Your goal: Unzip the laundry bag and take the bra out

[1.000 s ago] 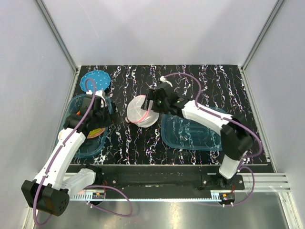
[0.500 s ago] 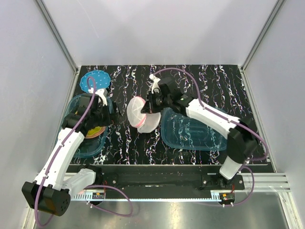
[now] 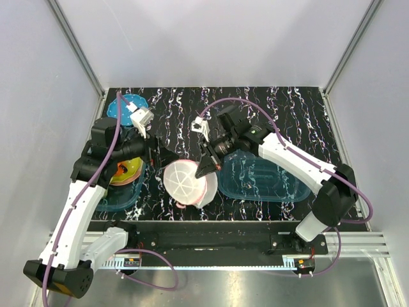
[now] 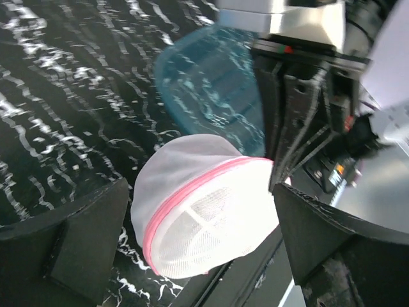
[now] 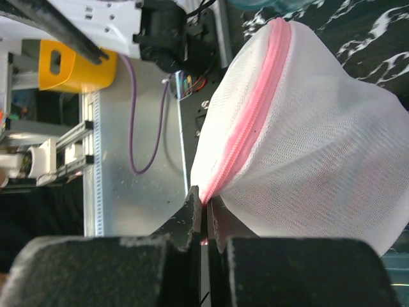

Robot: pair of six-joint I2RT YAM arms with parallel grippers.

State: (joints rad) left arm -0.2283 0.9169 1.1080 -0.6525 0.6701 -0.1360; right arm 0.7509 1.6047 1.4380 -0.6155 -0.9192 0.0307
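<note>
The laundry bag (image 3: 187, 182) is a round white mesh case with pink zipper trim, held tilted near the table's front edge. My right gripper (image 3: 206, 169) is shut on the pink trim at the bag's right side; in the right wrist view the fingertips (image 5: 206, 199) pinch the end of the zipper seam of the bag (image 5: 319, 128). My left gripper (image 3: 165, 155) stands open just left of the bag, and in its own view the bag (image 4: 204, 211) lies between the wide-apart fingers (image 4: 83, 236) without touching them. The bra is hidden.
A clear blue container (image 3: 262, 179) lies right of the bag under the right arm. Another blue container (image 3: 108, 198) at the left holds orange and yellow items (image 3: 126, 171). A blue dotted disc (image 3: 124, 105) lies at the back left. The black front rail (image 3: 211, 231) runs just below the bag.
My right gripper shut on the bag's zipper trim and carried the bag toward the front edge. My left arm swung right and turned its open jaws toward the bag.
</note>
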